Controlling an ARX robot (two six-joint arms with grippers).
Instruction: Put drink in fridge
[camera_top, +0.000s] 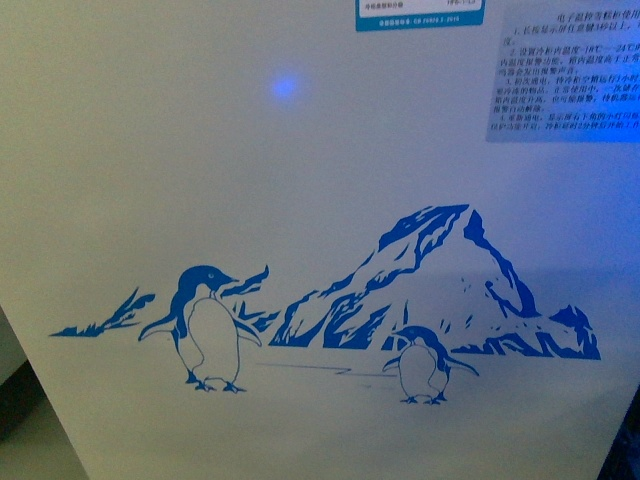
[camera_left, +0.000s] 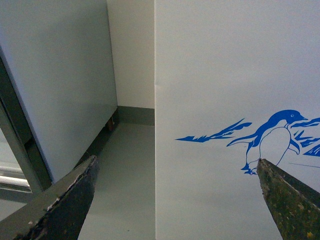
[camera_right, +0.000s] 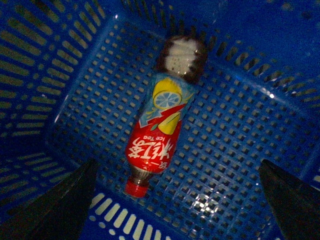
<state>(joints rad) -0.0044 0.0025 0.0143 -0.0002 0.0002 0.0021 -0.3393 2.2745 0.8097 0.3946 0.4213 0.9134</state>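
front cam is basically all fridge (camera_top: 300, 180) right now, just the white wall with the blue penguin decal (camera_top: 205, 325) and the mountain (camera_top: 440, 280), plus a couple of printed stickers (camera_top: 420, 12) up top and a little blue light spot (camera_top: 285, 88). neither arm shows in that view.

left gripper (camera_left: 176, 160) is spread wide with nothing between the fingers (camera_left: 75, 200). its cam looks at the same white wall and penguin, with a grey cabinet (camera_left: 60, 85) beside the fridge and a strip of grey floor (camera_left: 125, 175) in the gap between them.

right gripper (camera_right: 177, 162) is also wide apart and empty, hanging over a blue plastic basket (camera_right: 240, 130). the drink (camera_right: 157, 135) is lying on its side on the basket's slotted bottom: dark liquid, red label with a lemon on a blue patch, red cap (camera_right: 136, 188). the fingers aren't touching it. so the bottle's in the basket, not in the fridge.
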